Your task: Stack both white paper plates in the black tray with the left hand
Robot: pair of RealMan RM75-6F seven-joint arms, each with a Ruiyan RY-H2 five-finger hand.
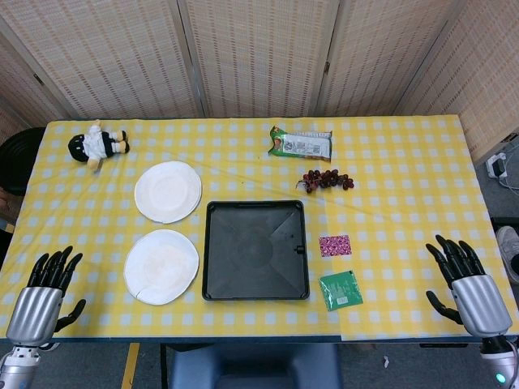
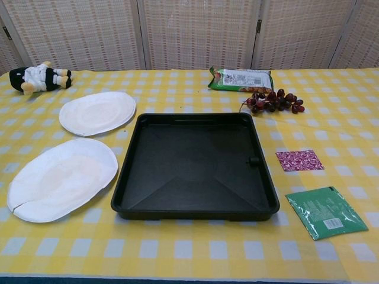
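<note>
Bright, even overhead light, soft faint shadows, mild sheen on the black tray, sharp focus throughout.

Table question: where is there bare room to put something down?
The black tray is empty. Bare cloth lies right of the grapes and packets, toward the right hand. Crowded: the two plates close beside the tray's left edge.
</note>
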